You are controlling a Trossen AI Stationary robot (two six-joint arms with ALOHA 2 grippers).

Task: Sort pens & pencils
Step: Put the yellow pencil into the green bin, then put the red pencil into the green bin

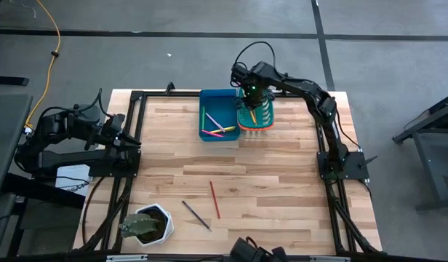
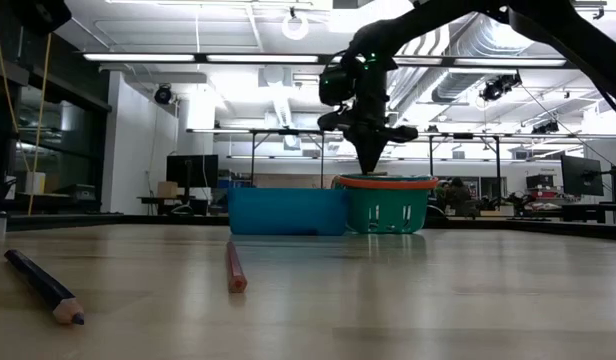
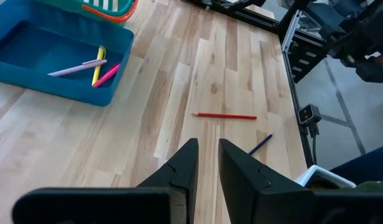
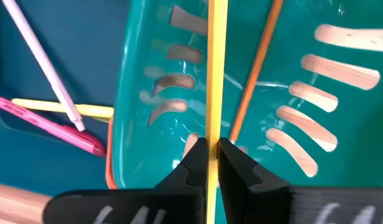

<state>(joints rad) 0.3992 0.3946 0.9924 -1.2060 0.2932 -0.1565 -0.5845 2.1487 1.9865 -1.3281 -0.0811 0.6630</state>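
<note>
My right gripper point(image 1: 250, 97) stands over the green basket with the orange rim point(image 1: 265, 122), shut on a yellow pencil point(image 4: 216, 62). An orange pencil point(image 4: 257, 68) lies inside that basket. The blue bin point(image 1: 209, 98) beside it holds pink and yellow pens point(image 1: 218, 129). A red pencil point(image 1: 214, 199) and a dark pencil point(image 1: 196, 215) lie flat on the table near its front edge. My left gripper point(image 3: 207, 168) waits at the table's left side, open, with nothing between its fingers. My right gripper pinches the yellow pencil's shaft point(image 4: 211, 134) between its two fingers, coming from above and pointing down. The pencil runs out past the fingertips over the inside of the green basket. Whether its far end touches the basket, I cannot tell.
A white pot with a green plant point(image 1: 148, 225) stands at the front left corner. A black frame point(image 1: 137, 109) runs round the table's edges. Bare wood lies between the bins and the two loose pencils.
</note>
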